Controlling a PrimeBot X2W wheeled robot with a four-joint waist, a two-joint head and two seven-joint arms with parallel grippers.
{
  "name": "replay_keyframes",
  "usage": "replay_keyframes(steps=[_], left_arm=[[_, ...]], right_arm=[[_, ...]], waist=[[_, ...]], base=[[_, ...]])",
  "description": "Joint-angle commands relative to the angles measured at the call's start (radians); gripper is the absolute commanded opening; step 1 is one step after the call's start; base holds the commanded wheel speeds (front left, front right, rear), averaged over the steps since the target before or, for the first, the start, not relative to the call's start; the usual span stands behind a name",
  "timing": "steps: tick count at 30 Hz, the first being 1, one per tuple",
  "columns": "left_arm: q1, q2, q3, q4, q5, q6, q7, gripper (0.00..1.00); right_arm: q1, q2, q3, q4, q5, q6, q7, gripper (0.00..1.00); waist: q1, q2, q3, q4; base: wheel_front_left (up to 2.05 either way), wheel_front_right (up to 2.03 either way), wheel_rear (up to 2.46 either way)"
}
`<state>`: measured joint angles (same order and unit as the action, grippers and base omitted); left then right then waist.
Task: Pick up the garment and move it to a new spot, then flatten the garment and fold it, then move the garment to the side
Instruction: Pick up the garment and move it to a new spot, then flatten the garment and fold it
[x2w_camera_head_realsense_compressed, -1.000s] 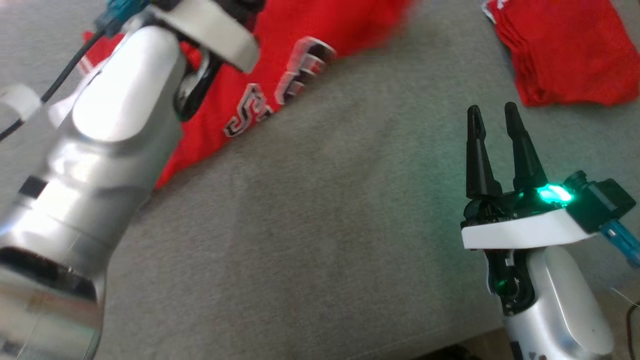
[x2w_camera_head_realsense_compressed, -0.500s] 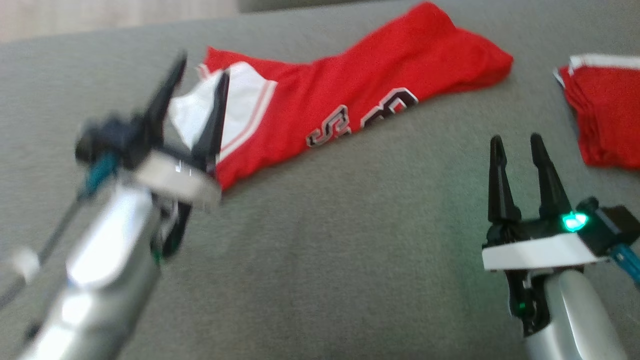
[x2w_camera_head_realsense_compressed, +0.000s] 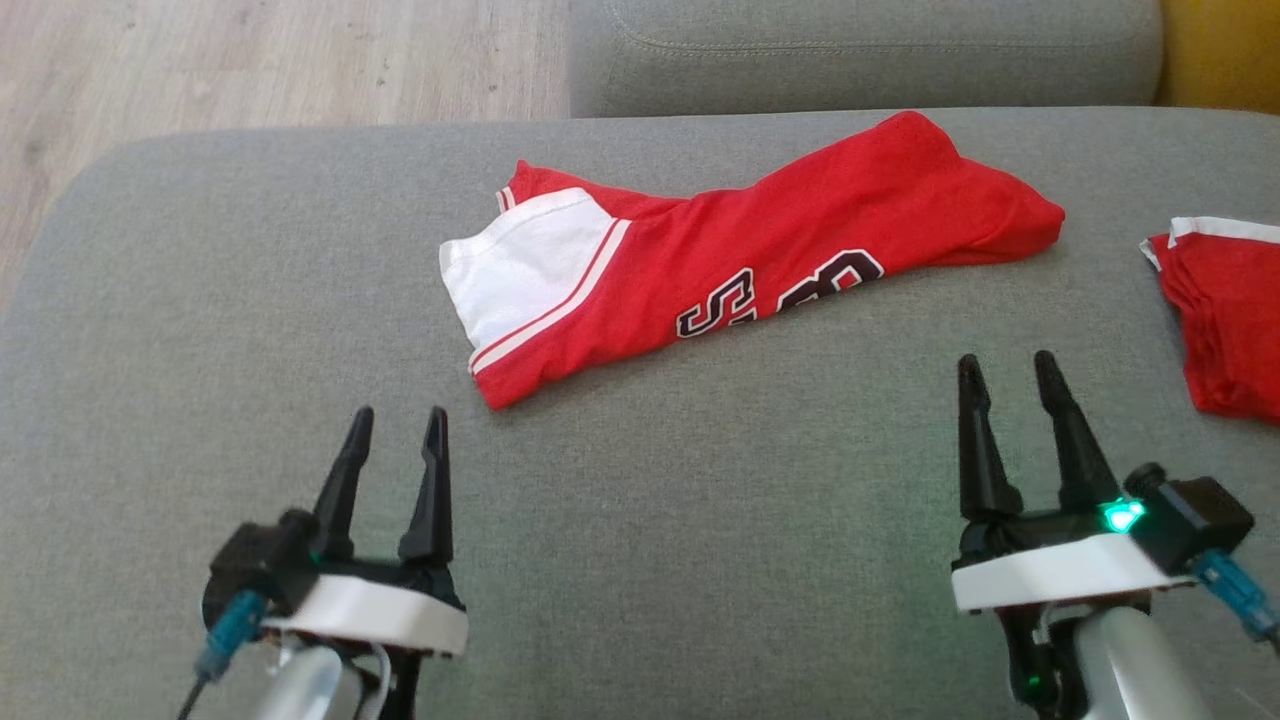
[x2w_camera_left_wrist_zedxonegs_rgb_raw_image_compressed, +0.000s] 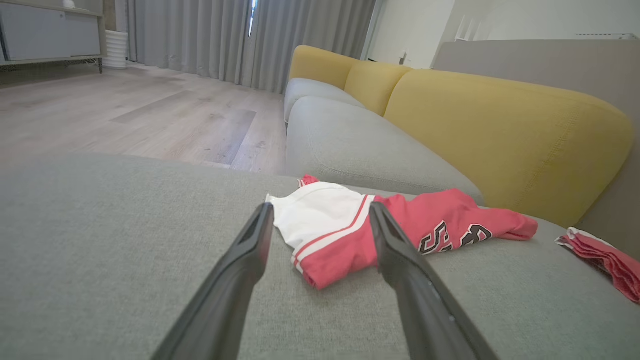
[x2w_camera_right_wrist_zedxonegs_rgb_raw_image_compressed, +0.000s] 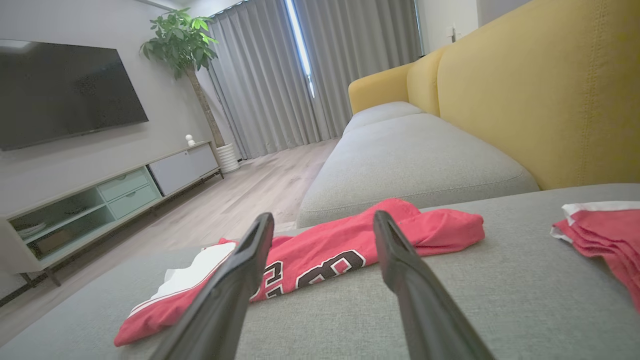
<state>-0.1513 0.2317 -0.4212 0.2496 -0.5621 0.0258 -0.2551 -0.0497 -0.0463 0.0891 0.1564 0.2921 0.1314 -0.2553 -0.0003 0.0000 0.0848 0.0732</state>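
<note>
A red garment (x2w_camera_head_realsense_compressed: 760, 265) with a white panel and black lettering lies bunched in a long strip on the grey cushion (x2w_camera_head_realsense_compressed: 650, 520), also seen as the garment (x2w_camera_left_wrist_zedxonegs_rgb_raw_image_compressed: 360, 230) and the garment (x2w_camera_right_wrist_zedxonegs_rgb_raw_image_compressed: 320, 255) in the wrist views. My left gripper (x2w_camera_head_realsense_compressed: 397, 418) is open at the lower left, just short of the garment's near corner, holding nothing. My right gripper (x2w_camera_head_realsense_compressed: 1005, 365) is open at the lower right, apart from the cloth and empty.
A stack of folded red clothes (x2w_camera_head_realsense_compressed: 1225, 320) sits at the right edge of the cushion. A second grey seat (x2w_camera_head_realsense_compressed: 860, 50) lies beyond, with a yellow backrest (x2w_camera_left_wrist_zedxonegs_rgb_raw_image_compressed: 500, 130) to the right. Wooden floor (x2w_camera_head_realsense_compressed: 260, 60) borders the far left.
My left arm has drawn back from over the garment to the lower left, gripper open and empty. The head camera has tilted, so the whole view has shifted. The right gripper has moved a little.
</note>
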Motion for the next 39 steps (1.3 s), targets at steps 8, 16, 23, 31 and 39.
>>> replay_keyframes(steps=[8,16,23,31,39], left_arm=[[-0.035,-0.037,0.103,-0.023,0.085,-0.047,-0.007,1.0],[-0.16,-0.013,0.112,0.099,0.1,-0.046,0.08,1.0],[-0.365,0.031,0.122,0.245,0.082,-0.051,0.272,1.0],[-0.629,0.136,0.114,0.449,0.075,-0.095,0.534,1.0],[-0.772,0.194,0.112,0.581,0.038,-0.127,0.718,1.0]], right_arm=[[-0.026,-0.004,0.046,-0.035,0.012,-0.001,-0.006,1.0],[-0.048,-0.004,0.045,-0.042,0.015,-0.001,-0.006,1.0],[-0.081,-0.004,0.048,-0.055,0.019,-0.001,-0.006,1.0],[-0.127,-0.004,0.049,-0.072,0.041,-0.001,-0.006,1.0],[-0.154,-0.004,0.066,-0.082,0.065,-0.001,-0.006,1.0]], waist=[[0.0003,0.0,0.01,-0.018],[0.0003,0.0,0.074,-0.062],[0.0003,0.0,0.163,-0.113],[0.0003,0.0,0.27,-0.181],[0.0003,0.0,0.33,-0.22]], base=[[0.0,0.0,0.0],[0.0,0.0,0.0],[0.0,0.0,0.0],[0.0,0.0,0.0],[0.0,0.0,0.0]])
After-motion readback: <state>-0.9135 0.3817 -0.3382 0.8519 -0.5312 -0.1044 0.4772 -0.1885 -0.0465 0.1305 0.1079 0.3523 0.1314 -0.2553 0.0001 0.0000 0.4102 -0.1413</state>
